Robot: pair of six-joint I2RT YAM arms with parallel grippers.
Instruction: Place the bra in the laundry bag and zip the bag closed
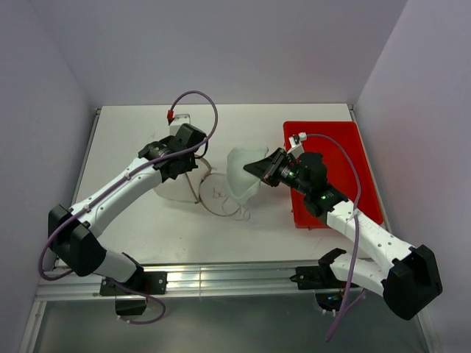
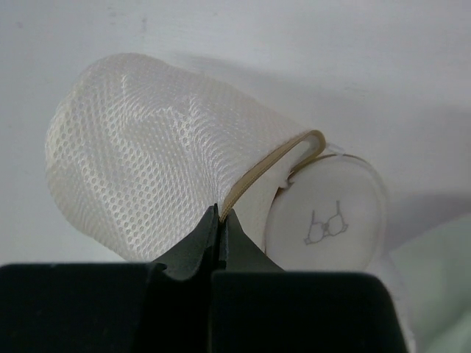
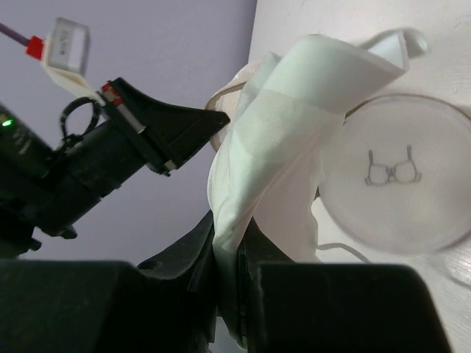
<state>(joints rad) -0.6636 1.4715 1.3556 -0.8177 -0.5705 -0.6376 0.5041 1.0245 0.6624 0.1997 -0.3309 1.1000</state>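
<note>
White tabletop [image 1: 125, 132], red tray [image 1: 346, 147] off to the right: feeding the bra into the bag mouth.

Hold the left gripper [image 2: 218, 213] as it is, pinched fully shut on the tan rim [image 2: 272, 165] of the laundry bag [image 2: 140, 162], which lies on its side on the table with the printed disc face [image 2: 327, 220] turned outward. Raise that rim a little to spread the mouth, not plainly visible from any view. Use the right gripper [image 3: 228, 243], closed narrowly on a fold of the bra [image 3: 294, 125] and holding it up just beside the disc, to steer the loose fabric into the opening rather than onto the disc. Push deep, tuck any trailing ends clear of the rim, and release only once well inside.
</note>
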